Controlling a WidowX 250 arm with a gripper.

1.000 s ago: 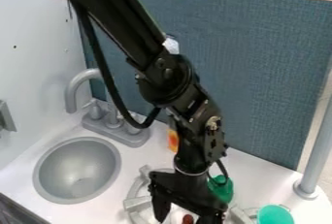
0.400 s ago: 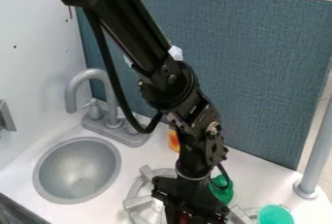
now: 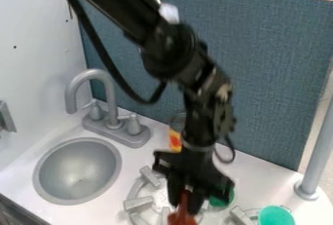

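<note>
**Brown Thing Held Over the Stove**

We see the gripper (image 3: 185, 208) hanging near the lower edge of the view, right of the middle, with its fingers (image 3: 174, 193) closed in on a reddish-brown thing (image 3: 182, 218). The thing sits between them, its upper part narrow and its lower part wider, reaching down past the fingers. It is over or just beside the right part of a gray burner (image 3: 135, 203); we cannot tell how high.

Partly behind the gripper, we make out something green (image 3: 223, 199). Farther right, a green cup (image 3: 276, 216) stands near gray bars (image 3: 240, 216), probably of a second burner. Behind the arm, near the blue panel (image 3: 273, 73), is an orange and yellow bottle (image 3: 175, 140).

To the left, we find a round gray sink (image 3: 78, 171) set into the white surface (image 3: 153, 153), with a gray faucet (image 3: 98, 74) behind it. A gray pole (image 3: 316, 151) rises from the surface at the right.
</note>
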